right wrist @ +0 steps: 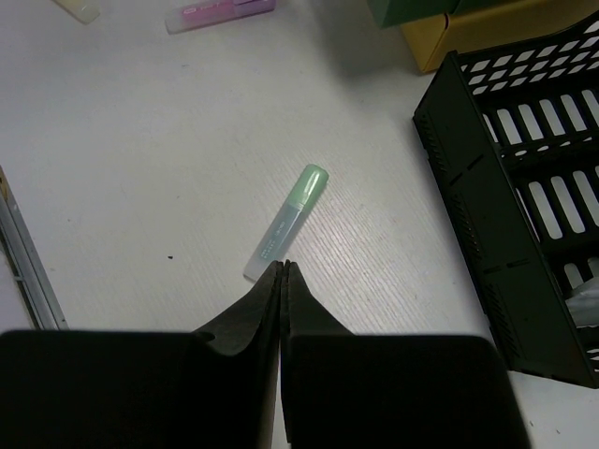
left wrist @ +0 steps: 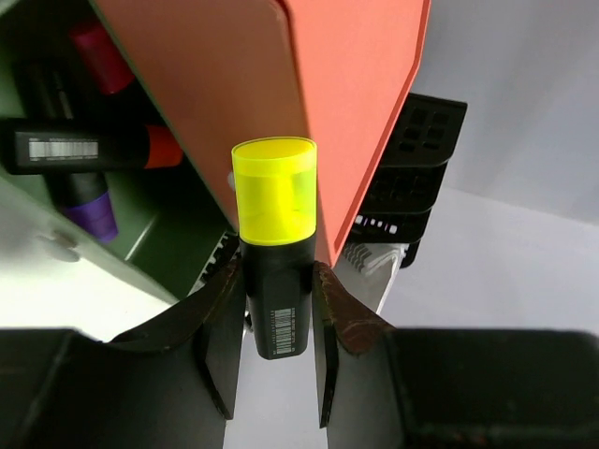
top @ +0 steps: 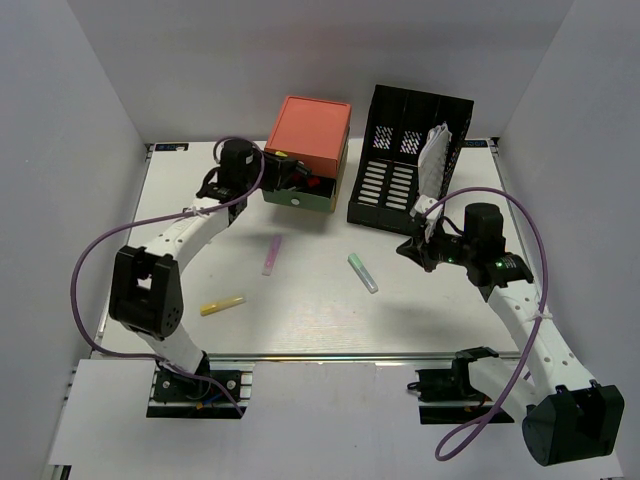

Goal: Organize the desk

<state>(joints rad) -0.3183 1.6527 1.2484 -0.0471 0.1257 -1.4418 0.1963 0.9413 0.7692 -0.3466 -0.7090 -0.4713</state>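
Half-hidden dark pens [left wrist: 84,150] inside orange-topped plastic box [left wrist: 356,94], black slotted rack [right wrist: 459,215] cut off at frame edge, left hand [left wrist: 278,281] pinching yellow-capped black highlighter [left wrist: 274,196], right hand [right wrist: 284,267] pressed together above large white flat counter [right wrist: 140,140] under both arms

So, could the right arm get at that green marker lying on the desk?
Probably yes: the green marker lies just ahead of the right fingers, nothing between, though they are shut.

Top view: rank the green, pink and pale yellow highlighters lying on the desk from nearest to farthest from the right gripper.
1. Green highlighter, just left of the right gripper.
2. Pink highlighter, around the centre.
3. Pale yellow highlighter, farthest left.
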